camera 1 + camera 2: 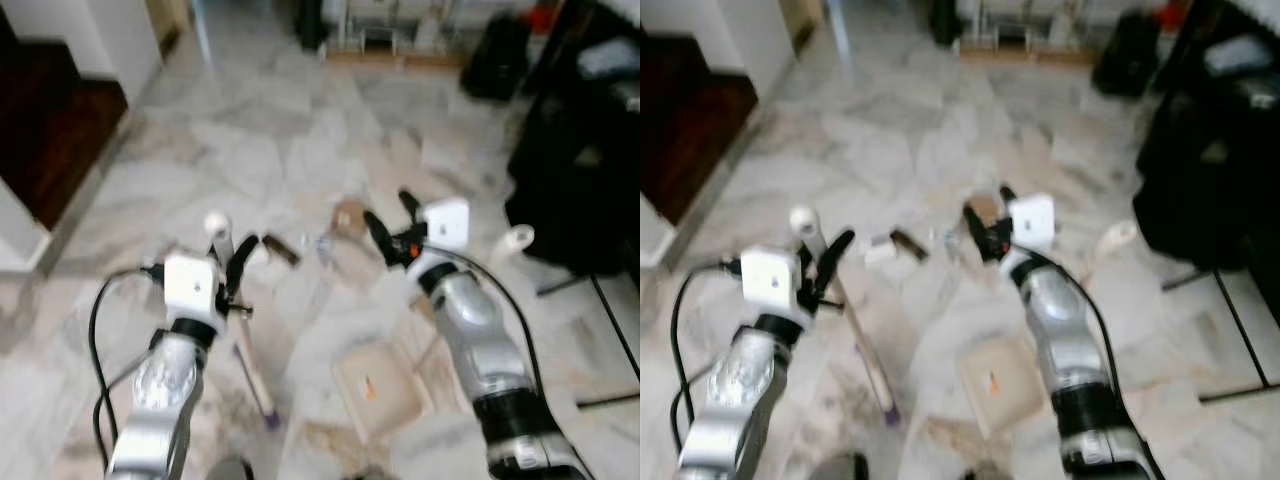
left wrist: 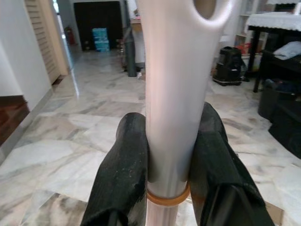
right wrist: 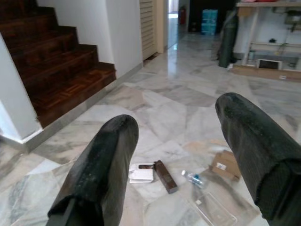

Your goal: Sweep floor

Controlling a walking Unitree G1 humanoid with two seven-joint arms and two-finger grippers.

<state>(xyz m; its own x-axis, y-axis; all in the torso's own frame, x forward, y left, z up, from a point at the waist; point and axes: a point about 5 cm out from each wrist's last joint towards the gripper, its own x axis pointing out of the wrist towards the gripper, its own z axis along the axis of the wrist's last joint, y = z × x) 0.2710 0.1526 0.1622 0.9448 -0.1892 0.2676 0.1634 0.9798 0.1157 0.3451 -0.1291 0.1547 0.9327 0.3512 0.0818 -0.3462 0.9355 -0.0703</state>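
Our left gripper [image 2: 169,155] clamps the broom handle [image 2: 176,89]; our right gripper [image 3: 188,165] hangs open above litter [image 3: 164,175] on the floor [image 1: 250,150].

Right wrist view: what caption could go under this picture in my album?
The right gripper hangs open above litter on the marble floor, beside dark wooden stairs.

Head pair looks down at marble floor [image 1: 300,130]; wrist views face forward, low

Home, marble floor [image 3: 188,108], wooden stairs [image 3: 56,70]
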